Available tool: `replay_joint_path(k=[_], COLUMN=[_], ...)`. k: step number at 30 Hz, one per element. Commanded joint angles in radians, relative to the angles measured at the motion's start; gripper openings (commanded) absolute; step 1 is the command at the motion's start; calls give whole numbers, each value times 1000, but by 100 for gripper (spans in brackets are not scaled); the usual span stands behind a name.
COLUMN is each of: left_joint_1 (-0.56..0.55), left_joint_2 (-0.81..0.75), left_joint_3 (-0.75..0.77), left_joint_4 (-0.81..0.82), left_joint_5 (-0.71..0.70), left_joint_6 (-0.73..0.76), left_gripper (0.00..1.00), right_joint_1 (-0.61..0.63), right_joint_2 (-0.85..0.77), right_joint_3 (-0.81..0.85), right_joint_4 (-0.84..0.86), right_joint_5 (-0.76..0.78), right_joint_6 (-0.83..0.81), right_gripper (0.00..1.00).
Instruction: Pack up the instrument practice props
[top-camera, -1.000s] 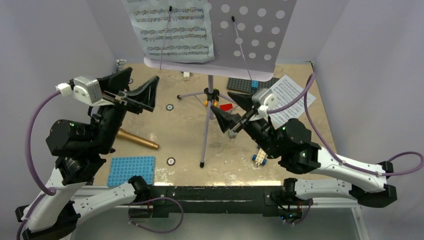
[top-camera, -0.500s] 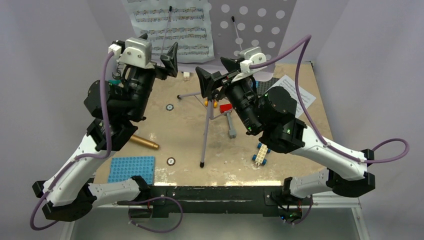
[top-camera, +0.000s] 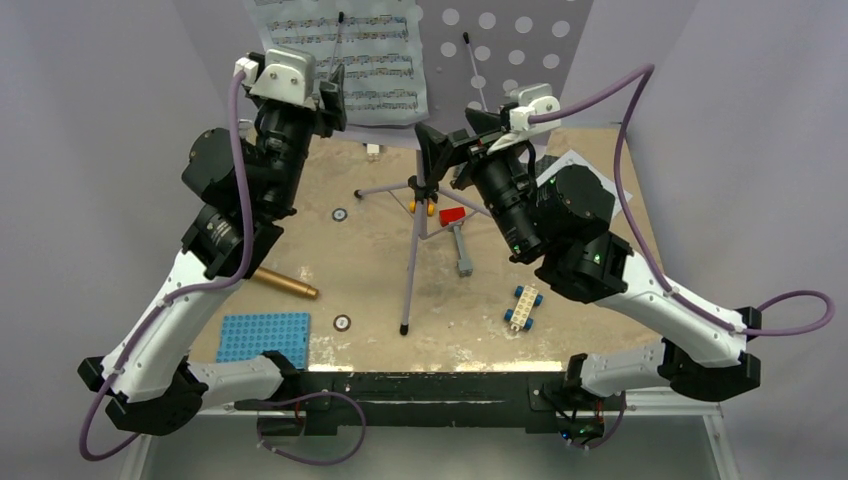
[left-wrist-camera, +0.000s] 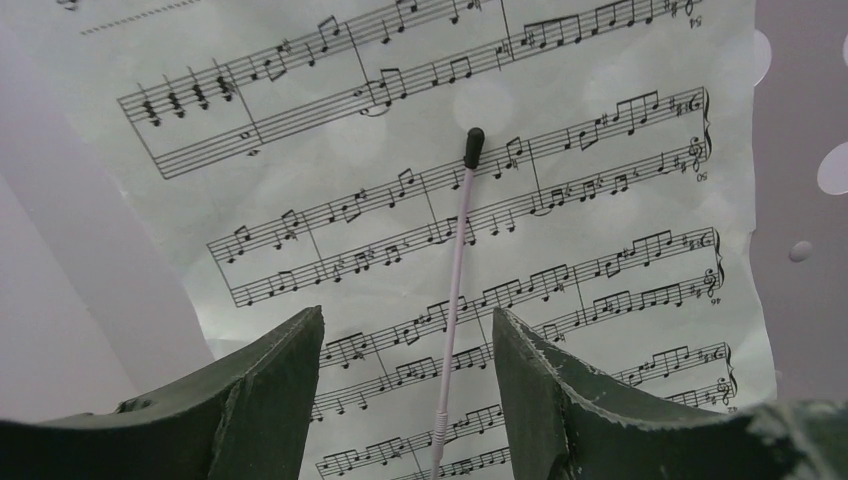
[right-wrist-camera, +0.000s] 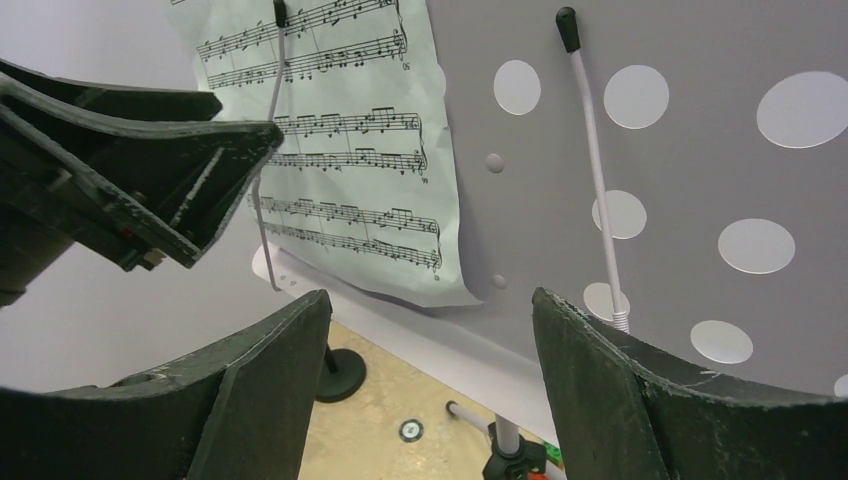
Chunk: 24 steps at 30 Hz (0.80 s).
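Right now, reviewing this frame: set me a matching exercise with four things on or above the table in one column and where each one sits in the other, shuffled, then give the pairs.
Things:
1. gold microphone
2. sheet-music page
3. blue studded plate
4. red-headed hammer

Places:
A. flat at the near left corner of the table
B. upright against the desk of the music stand
C. lying on the table, one end hidden behind the left arm
D. lying just right of the stand's pole

Pairs: 1-C, 2-B, 3-A, 4-D
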Motion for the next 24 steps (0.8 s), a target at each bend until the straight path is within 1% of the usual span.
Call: replay_joint_path(k=[1, 6, 9, 17, 23, 24], left_joint_1=[11, 25, 34, 36, 36, 35], left_joint_2=[20, 38, 47, 25, 8, 3], left_joint_3=[31, 29, 25, -34, -52, -58], left_joint_4=[-12, -17, -14, 54, 61, 63], left_joint_5=[30, 50, 56, 84, 114, 124], left_joint_6=[15, 15, 18, 21, 17, 19], left_gripper=[66, 64, 59, 37, 17, 12], right_joint_1=[-12, -38, -47, -54, -60, -60], right_joint_2=[-15, 2, 15, 26, 23, 21], right_joint_3=[-7, 1, 13, 11, 10, 11], right_joint_4=[4, -3, -3, 12, 11, 11], right_joint_5=[-5, -29, -40, -73, -103, -108], right_joint_6=[22, 51, 58, 39, 38, 39], right_gripper=[78, 78, 78, 78, 79, 79])
